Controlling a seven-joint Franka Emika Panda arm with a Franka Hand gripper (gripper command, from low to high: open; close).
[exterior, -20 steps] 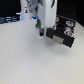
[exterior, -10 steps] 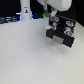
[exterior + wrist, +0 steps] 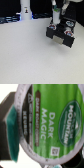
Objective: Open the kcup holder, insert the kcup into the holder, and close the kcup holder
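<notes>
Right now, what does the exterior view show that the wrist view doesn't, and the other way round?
Only the exterior view shows the whole scene: the black kcup holder on the white table, the arm above it, and a taller white cylinder at the back. Only the wrist view shows the kcup close up, its green lid printed "Dark Magic" filling the picture. Both share the area around the gripper, though neither shows clearly how its fingers stand.
</notes>
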